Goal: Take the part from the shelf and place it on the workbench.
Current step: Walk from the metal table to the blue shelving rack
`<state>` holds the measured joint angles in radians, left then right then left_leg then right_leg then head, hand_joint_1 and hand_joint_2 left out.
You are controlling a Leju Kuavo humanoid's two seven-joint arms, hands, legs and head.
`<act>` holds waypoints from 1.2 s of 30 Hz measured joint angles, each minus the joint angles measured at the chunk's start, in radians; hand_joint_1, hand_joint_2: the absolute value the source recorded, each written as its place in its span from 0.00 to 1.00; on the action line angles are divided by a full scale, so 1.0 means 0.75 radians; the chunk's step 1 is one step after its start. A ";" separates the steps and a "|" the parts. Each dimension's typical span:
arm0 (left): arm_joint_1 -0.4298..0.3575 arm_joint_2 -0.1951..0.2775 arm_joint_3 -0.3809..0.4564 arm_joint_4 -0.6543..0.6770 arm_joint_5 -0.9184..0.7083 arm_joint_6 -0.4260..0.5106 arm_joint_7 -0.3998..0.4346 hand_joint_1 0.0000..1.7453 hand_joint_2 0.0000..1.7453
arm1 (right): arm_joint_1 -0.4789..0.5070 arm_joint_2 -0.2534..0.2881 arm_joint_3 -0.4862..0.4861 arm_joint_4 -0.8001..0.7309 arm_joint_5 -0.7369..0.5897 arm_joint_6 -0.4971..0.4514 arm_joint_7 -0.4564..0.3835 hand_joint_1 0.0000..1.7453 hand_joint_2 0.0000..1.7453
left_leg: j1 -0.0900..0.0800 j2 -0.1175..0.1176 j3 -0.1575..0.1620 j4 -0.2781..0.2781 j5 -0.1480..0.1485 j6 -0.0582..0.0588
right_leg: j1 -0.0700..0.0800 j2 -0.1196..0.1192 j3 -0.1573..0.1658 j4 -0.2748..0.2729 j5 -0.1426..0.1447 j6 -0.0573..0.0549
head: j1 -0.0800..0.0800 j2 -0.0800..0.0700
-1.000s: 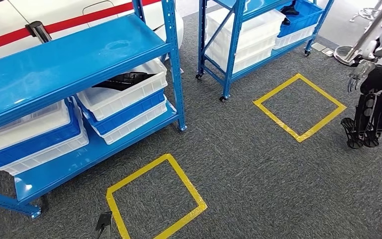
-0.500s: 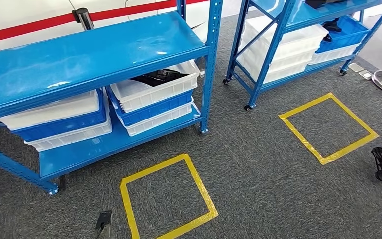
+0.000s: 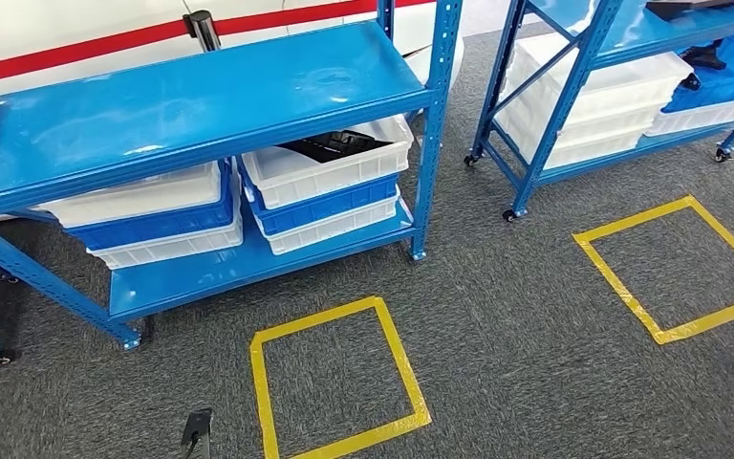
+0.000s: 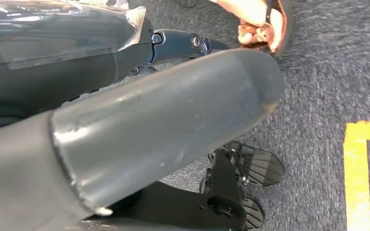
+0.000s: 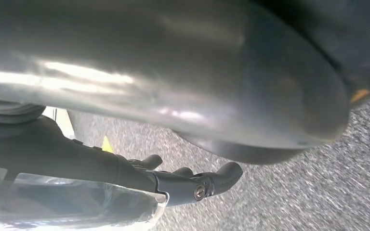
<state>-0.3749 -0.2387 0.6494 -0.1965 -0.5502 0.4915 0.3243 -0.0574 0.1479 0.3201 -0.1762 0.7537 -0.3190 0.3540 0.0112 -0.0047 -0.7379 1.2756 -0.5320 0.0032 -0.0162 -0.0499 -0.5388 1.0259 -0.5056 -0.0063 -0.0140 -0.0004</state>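
The black part [image 3: 334,145] lies in the top white bin [image 3: 330,172] of a stack on the lower level of the blue shelf [image 3: 201,91]. It is ahead of both hands and well apart from them.

The left hand [image 4: 164,130] hangs low over the grey carpet. Its dark fingers [image 4: 183,42] are stretched out clear of the thumb, with nothing between them. The right hand [image 5: 183,82] hangs the same way, its fingers [image 5: 192,185] loosely curved and empty.

A yellow taped square [image 3: 334,378] marks the floor between the hands and the shelf. A person's sandalled foot [image 4: 260,24] stands beyond the left hand's fingertips.

By my judgement this part still needs the whole job: approaching the shelf, reaching into the bin, gripping, and carrying to a workbench.
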 joint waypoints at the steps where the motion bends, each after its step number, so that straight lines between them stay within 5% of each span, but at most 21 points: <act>1: 0.000 0.001 0.002 0.000 0.000 0.000 0.000 0.00 0.00 | -0.001 0.001 0.000 0.000 0.001 0.000 0.000 0.00 0.00 | -0.002 0.012 0.037 -0.077 0.046 0.009 | 0.003 -0.012 0.004 0.000 -0.003 -0.001 | 0.000 0.000; 3: -0.005 0.003 0.004 0.000 0.000 0.000 0.000 0.00 0.00 | -0.001 0.005 0.000 0.000 0.001 -0.001 0.000 0.00 0.00 | -0.017 0.066 0.122 -0.246 0.112 0.031 | 0.012 -0.033 0.013 -0.001 -0.011 0.001 | 0.000 0.000; 5: -0.010 0.004 0.006 0.000 0.000 0.000 0.000 0.00 0.00 | -0.002 0.008 0.000 0.000 0.002 -0.001 0.000 0.00 0.00 | -0.032 0.093 0.155 -0.315 0.121 0.045 | 0.019 -0.055 0.018 -0.003 -0.018 0.012 | 0.001 0.000; 7: -0.009 0.004 0.007 0.000 0.000 0.001 0.000 0.00 0.00 | -0.004 0.010 0.000 0.000 0.005 -0.002 0.000 0.00 0.00 | -0.034 0.065 0.158 -0.327 0.124 0.054 | 0.022 -0.074 0.024 -0.008 -0.024 0.023 | 0.001 0.000; 9: -0.008 0.005 0.008 0.000 0.000 0.004 0.001 0.00 0.00 | -0.006 0.011 0.000 0.000 0.010 -0.003 0.000 0.00 0.00 | -0.025 0.038 0.174 -0.353 0.135 0.064 | 0.022 -0.034 0.018 0.022 -0.044 0.030 | 0.002 0.000; 11: -0.012 0.003 0.009 0.000 0.000 0.004 0.000 0.00 0.00 | -0.006 0.010 0.000 0.000 0.015 -0.002 0.001 0.00 0.00 | -0.018 0.010 0.184 -0.367 0.143 0.071 | 0.016 0.032 -0.042 0.152 -0.104 0.027 | 0.006 0.000; 14: -0.009 0.000 0.010 0.000 0.002 0.004 0.000 0.00 0.00 | -0.007 0.008 0.002 0.000 0.026 0.002 0.005 0.00 0.00 | -0.015 -0.039 0.185 -0.367 0.144 0.073 | 0.010 0.056 -0.152 0.353 -0.165 0.034 | 0.009 0.000; 15: -0.007 0.000 0.010 0.000 0.003 0.004 0.000 0.00 0.00 | -0.009 0.008 0.003 0.000 0.029 0.002 0.007 0.00 0.00 | -0.013 -0.056 0.187 -0.365 0.144 0.072 | 0.008 0.058 -0.149 0.335 -0.143 0.047 | 0.009 0.000; 17: -0.005 -0.001 0.011 0.001 0.004 0.003 0.000 0.00 0.00 | -0.011 0.008 0.004 0.000 0.033 0.000 0.012 0.00 0.00 | -0.009 -0.084 0.189 -0.358 0.139 0.065 | -0.003 0.066 -0.081 0.166 -0.056 0.076 | 0.010 0.000; 18: -0.005 -0.001 0.012 0.001 0.003 0.003 0.000 0.00 0.00 | -0.011 0.008 0.004 0.000 0.032 -0.001 0.014 0.00 0.00 | -0.011 -0.095 0.187 -0.351 0.135 0.058 | -0.005 0.073 -0.047 0.082 -0.022 0.081 | 0.012 0.000; 20: -0.005 -0.001 0.012 0.000 0.003 0.003 -0.001 0.00 0.00 | -0.011 0.010 0.004 0.000 0.028 -0.001 0.016 0.00 0.00 | -0.015 -0.107 0.181 -0.339 0.127 0.049 | -0.009 0.083 -0.013 -0.004 0.009 0.070 | 0.014 0.000; 24: -0.005 0.003 0.013 0.000 0.004 0.003 -0.001 0.00 0.00 | -0.007 0.011 0.004 0.000 0.019 -0.004 0.010 0.00 0.00 | -0.016 -0.103 0.179 -0.337 0.127 0.078 | -0.005 0.087 -0.008 -0.008 0.015 0.049 | 0.011 0.000; 28: -0.006 0.004 0.020 0.000 0.004 0.001 -0.001 0.00 0.00 | -0.007 0.010 0.004 0.000 0.021 -0.004 0.004 0.00 0.00 | -0.014 -0.099 0.188 -0.345 0.127 0.078 | 0.000 0.090 -0.005 -0.008 0.014 0.046 | 0.011 0.000; 33: -0.006 0.006 0.029 0.000 0.004 0.001 -0.001 0.00 0.00 | -0.007 0.010 0.004 0.000 0.021 -0.004 0.004 0.00 0.00 | -0.012 -0.098 0.190 -0.348 0.127 0.072 | 0.005 0.090 -0.005 -0.007 0.011 0.041 | 0.011 0.000; 36: -0.006 0.006 0.033 0.000 0.004 0.001 -0.001 0.00 0.00 | -0.007 0.009 0.004 0.000 0.021 -0.004 0.004 0.00 0.00 | -0.010 -0.097 0.191 -0.349 0.125 0.046 | 0.007 0.090 -0.005 -0.006 0.009 0.037 | 0.012 0.000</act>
<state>-0.3795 -0.2342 0.6738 -0.1962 -0.5474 0.4921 0.3235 -0.0625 0.1548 0.3231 -0.1762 0.7694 -0.3223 0.3571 0.0035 -0.0774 -0.5950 1.0135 -0.4384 0.0375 -0.0109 0.0177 -0.5424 1.0213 -0.4991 0.0212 -0.0053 -0.0004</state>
